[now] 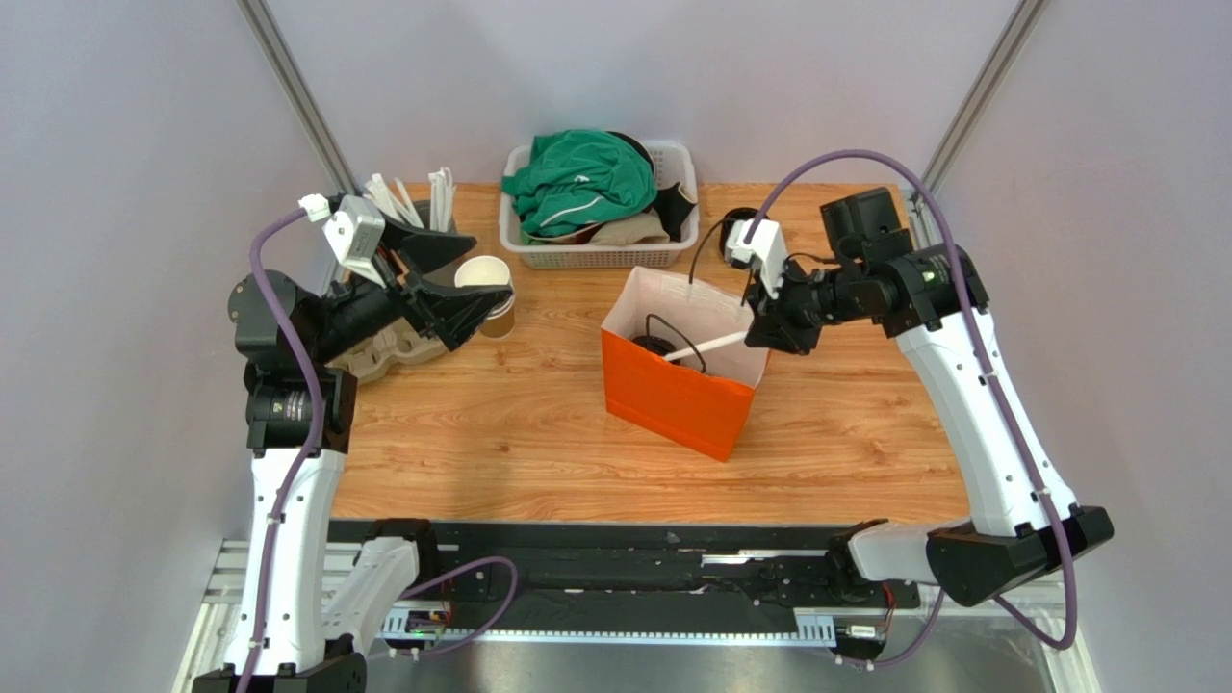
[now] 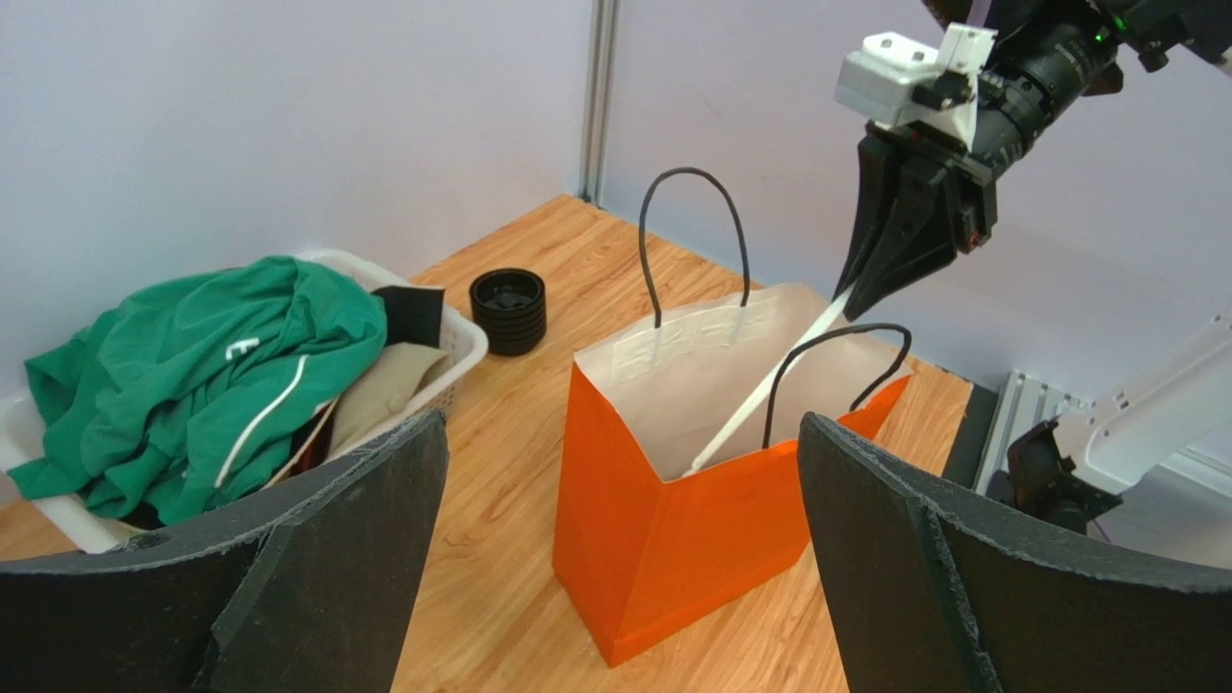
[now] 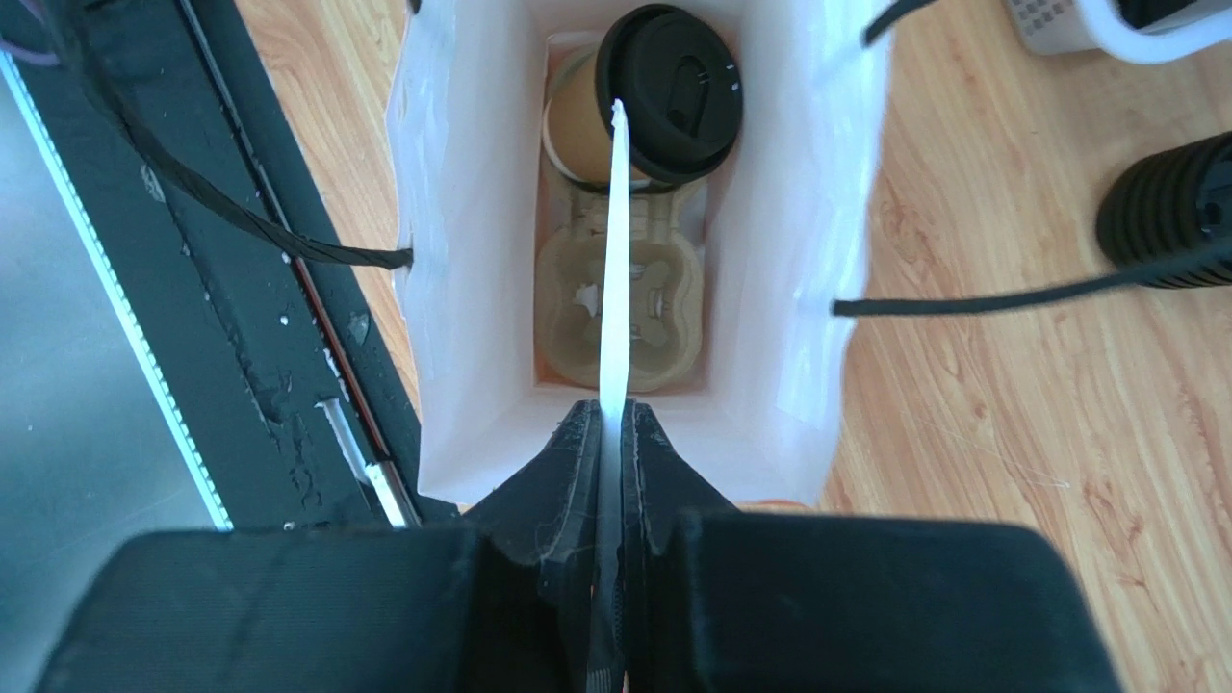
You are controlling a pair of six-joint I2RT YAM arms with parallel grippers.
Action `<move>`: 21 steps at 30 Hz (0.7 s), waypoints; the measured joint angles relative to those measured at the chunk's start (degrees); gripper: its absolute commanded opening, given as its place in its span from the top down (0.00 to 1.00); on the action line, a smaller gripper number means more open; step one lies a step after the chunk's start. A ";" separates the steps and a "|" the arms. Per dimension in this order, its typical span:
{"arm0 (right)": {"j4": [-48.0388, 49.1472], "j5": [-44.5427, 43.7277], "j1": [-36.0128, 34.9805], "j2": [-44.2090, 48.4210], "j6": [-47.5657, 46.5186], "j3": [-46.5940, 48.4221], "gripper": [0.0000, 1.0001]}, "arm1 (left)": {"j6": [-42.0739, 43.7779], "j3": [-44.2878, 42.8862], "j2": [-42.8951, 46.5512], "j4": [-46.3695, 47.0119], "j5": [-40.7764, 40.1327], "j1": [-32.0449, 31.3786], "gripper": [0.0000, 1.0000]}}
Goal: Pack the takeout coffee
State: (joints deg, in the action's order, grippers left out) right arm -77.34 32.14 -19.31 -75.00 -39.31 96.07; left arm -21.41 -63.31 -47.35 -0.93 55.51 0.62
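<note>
Right gripper (image 3: 612, 422): matte black jaws pinched together on a thin flat white strip (image 3: 616, 246), likely a wrapped straw; its tip dips into the bag
Orange paper bag (image 3: 817, 231): upright; smooth white lining; black cord handles
Moulded pulp tray (image 3: 658, 311): beige, fibrous, on the bag floor
Takeout coffee (image 3: 668, 90): brown kraft cup, round black plastic lid; seated in the tray's far pocket; packed, I judge
Remaining: apparently only dropping the strip
Left gripper (image 2: 619, 448): jaws wide apart, empty

Our left arm (image 1: 282, 498) and right arm (image 1: 978, 407) have white links, black joints and looping purple cables (image 1: 853, 156); our fingers (image 2: 940, 578) are matte black.
</note>
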 measured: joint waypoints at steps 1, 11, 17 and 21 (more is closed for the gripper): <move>0.02 -0.37 -0.70 -0.20 -0.07 -0.46 0.95 | -0.07 0.07 0.13 0.04 -0.02 0.04 0.01; -0.04 -0.35 -2.75 -2.58 -1.09 -2.93 0.94 | -0.35 0.31 0.33 0.57 -0.20 0.17 0.01; -0.11 1.18 -2.75 -3.69 -1.73 -5.01 0.91 | -0.37 0.42 0.31 0.79 -0.37 0.17 0.01; -0.11 1.84 -2.75 -4.44 -2.27 -5.16 0.89 | -0.39 0.66 0.31 0.96 -0.42 0.17 0.01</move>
State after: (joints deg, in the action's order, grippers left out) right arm -77.45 33.98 -22.06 -79.44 -41.58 90.91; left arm -21.80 -62.65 -47.05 0.03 55.09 0.80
